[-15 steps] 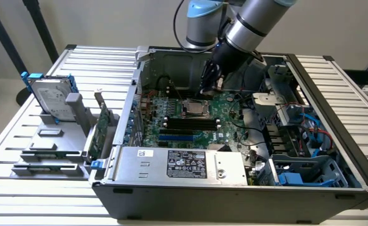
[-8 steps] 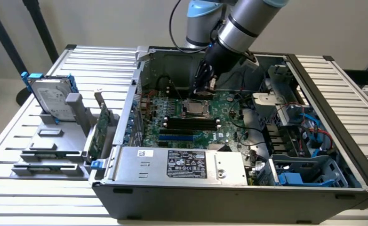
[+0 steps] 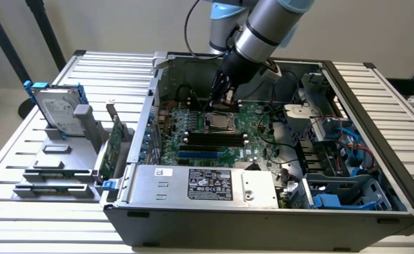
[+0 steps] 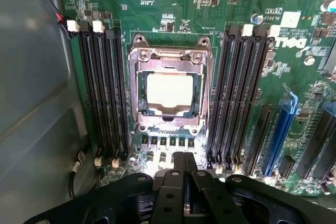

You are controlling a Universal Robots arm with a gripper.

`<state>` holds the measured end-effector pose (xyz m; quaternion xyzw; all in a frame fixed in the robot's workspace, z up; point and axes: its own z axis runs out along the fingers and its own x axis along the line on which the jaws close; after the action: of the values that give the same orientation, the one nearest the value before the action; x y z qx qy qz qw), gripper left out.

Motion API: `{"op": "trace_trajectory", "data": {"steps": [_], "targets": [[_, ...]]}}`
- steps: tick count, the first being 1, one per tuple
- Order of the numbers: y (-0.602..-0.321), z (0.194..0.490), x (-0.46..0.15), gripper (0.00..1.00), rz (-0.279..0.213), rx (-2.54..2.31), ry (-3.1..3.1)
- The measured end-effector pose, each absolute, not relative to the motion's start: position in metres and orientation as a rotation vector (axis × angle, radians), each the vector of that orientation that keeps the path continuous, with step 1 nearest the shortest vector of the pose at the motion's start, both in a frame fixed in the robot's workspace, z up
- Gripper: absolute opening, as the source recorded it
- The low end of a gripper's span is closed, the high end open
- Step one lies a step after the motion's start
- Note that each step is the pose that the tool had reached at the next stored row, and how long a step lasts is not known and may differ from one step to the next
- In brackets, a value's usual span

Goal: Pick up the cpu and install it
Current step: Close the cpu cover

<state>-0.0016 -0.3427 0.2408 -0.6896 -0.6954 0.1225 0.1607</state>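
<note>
arm angled down into the open computer case [image 3: 263, 222], hand [image 3: 225, 103] pressed together, empty, near the cpu [image 4: 168, 94] lying in its socket [image 4: 169, 52]

Soft, even light fills the scene, and the pale slatted tabletop [image 3: 37, 222] is bright, nearly washed out at the exterior view's left. The open computer case [image 3: 263, 225] is dimmer inside, with the arm [image 3: 263, 26] shading the green board [image 3: 257, 114] beneath it. In the wrist view the chip [image 4: 169, 94] glows pale with glare, the metal frame [image 4: 170, 56] around it glints, the grey case wall [image 4: 37, 77] is dull, and the claw [image 4: 185, 161] is a dark shape with a bright patch just beyond it.
</note>
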Motion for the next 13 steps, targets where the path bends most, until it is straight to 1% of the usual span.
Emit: {"op": "trace_trajectory", "data": {"steps": [13], "targets": [[-0.341,0.225,-0.002,0.11,0.315,-1.963,-1.983]]}}
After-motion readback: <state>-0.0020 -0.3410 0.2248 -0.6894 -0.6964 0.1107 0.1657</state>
